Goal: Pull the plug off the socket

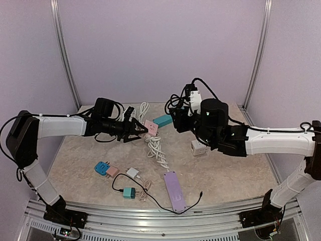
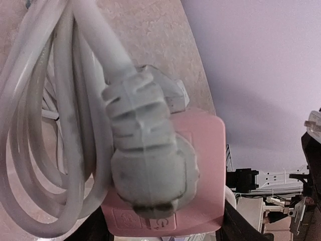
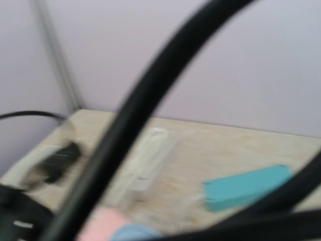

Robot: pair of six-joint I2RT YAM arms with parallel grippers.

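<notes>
The left claw [image 1: 134, 129] is clenched on the pink socket [image 2: 203, 165], holding it over the back middle of the table [image 1: 225, 175]. The plug [image 2: 148, 165] is fully seated in the socket's face, so it's not out yet. The right claw [image 1: 176, 118] sits off to the right of the socket and well above it. Its wrist view is all blur with a black cable [image 3: 145, 108] slashing across, so there's no telling if it's gripping anything or let go.

Best guess at what could go wrong: that plug looks chunky and snug. If the right claw pulls at an angle, the socket could twist or slip out of the left claw instead of giving up the plug. Grabbing the white cable [image 2: 30, 130] rather than the plug body would just strain the cord. The coil also hangs right against the plug, so snagging a loop looks easy.

Other stuff: a teal power strip [image 1: 163, 120] lies just behind the socket, right in the working zone. A white cube adapter [image 1: 199, 147] sits under the right arm. The purple power strip [image 1: 174, 191] and some small adapters [image 1: 106, 169] are well apart at the front, not in the way.
</notes>
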